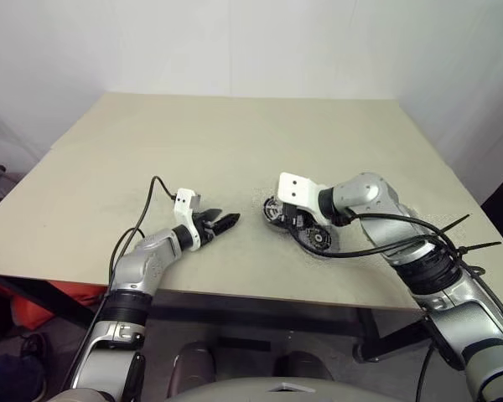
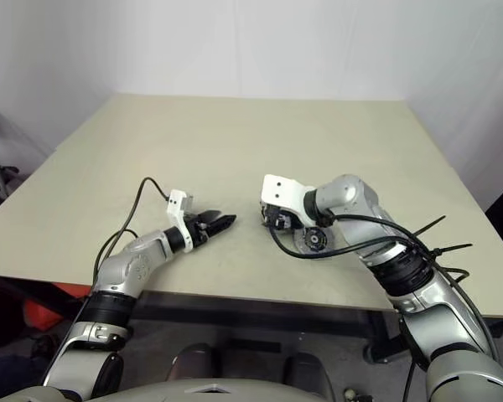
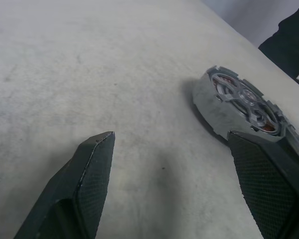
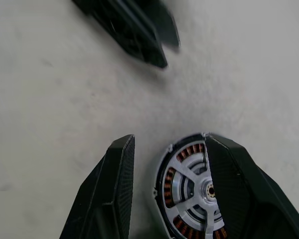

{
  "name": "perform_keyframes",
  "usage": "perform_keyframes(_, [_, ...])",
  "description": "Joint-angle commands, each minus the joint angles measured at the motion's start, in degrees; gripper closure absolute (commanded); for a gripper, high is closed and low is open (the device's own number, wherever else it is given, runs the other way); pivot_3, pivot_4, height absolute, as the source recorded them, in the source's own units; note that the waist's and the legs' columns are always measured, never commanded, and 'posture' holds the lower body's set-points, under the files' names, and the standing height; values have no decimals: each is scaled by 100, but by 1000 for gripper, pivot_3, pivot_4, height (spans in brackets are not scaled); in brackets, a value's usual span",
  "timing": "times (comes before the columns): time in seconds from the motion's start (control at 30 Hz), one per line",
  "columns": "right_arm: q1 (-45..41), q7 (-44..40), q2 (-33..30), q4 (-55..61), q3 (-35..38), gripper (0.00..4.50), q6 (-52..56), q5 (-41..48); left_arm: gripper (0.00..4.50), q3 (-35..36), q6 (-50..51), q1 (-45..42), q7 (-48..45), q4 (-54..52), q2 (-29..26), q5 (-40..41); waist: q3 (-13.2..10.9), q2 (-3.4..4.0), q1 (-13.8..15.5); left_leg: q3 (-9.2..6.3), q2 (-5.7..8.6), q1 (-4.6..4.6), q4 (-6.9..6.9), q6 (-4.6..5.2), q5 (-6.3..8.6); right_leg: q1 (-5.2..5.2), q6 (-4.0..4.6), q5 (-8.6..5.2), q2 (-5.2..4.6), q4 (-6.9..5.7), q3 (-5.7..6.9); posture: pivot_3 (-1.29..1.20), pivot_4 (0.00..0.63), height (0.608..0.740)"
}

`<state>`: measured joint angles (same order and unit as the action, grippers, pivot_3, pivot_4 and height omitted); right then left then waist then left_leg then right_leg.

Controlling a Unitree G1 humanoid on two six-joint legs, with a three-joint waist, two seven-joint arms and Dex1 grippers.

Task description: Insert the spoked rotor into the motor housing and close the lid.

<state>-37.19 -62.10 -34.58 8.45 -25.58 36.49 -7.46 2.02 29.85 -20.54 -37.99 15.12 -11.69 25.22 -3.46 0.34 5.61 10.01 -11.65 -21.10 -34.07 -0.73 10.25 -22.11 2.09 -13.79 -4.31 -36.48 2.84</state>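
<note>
A: Where did the motor housing [image 4: 192, 186] lie relative to each set of fingers?

B: On the worktop [image 1: 235, 151], right of the left gripper [image 1: 226, 223], whose fingers stood wide apart and empty. The right gripper [image 4: 167, 149] was nearer: fingers half-spread, one over the spoked rotor [image 3: 244, 97] seated inside; no grip evident.
</note>
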Motion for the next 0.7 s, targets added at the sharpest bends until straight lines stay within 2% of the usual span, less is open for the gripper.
perform_keyframes(0.03, [-7,159,-17,-358,-101,2226,-388,-157,695,67,-65,43,-25,-211,-52,17,0,0,-1,0,1,-2,2,2,2,-1,2,1,0,2,0,0,0,740])
perform_keyframes(0.1, [54,229,-101,-546,-169,2226,-698,-270,695,93,-42,125,-15,-308,-84,36,0,0,0,0,2,-9,6,6,4,-4,33,18,0,7,0,0,0,740])
perform_keyframes(0.4, [391,203,-328,-429,-99,2226,-955,-294,695,133,226,236,-182,-682,-188,254,0,0,-4,1,4,-17,21,15,9,-2,38,22,0,39,3,0,0,740])
perform_keyframes(0.7, [337,241,-139,-742,-174,2226,-922,-309,695,-193,355,95,-601,-763,-510,133,1,0,-9,1,4,-11,33,13,8,5,37,22,1,53,3,0,0,740])
